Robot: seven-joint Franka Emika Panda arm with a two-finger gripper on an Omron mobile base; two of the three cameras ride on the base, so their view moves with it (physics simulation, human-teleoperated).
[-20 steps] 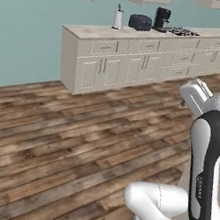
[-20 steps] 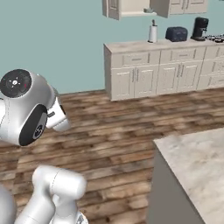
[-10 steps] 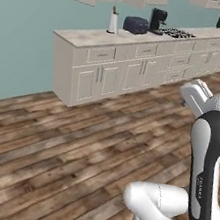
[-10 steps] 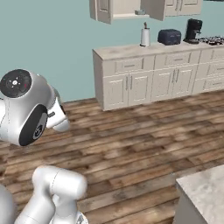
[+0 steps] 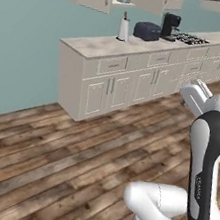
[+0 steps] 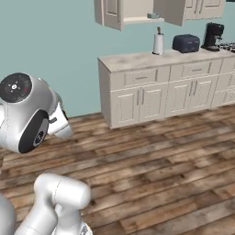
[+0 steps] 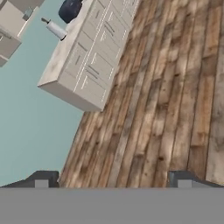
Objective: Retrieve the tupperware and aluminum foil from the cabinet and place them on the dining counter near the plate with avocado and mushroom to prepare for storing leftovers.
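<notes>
Beige cabinet [image 6: 137, 11] cut off at top (shelf contents blurred); pincer [image 7: 113, 179] spread wide, grasping nothing.

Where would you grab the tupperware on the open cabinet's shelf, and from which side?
Probably its near rim, approached level from the front. The tupperware sits low and shallow on the shelf of the cabinet, with doors swung open on either side, so the front is the free side. Its finer shape is too small to tell.
</notes>
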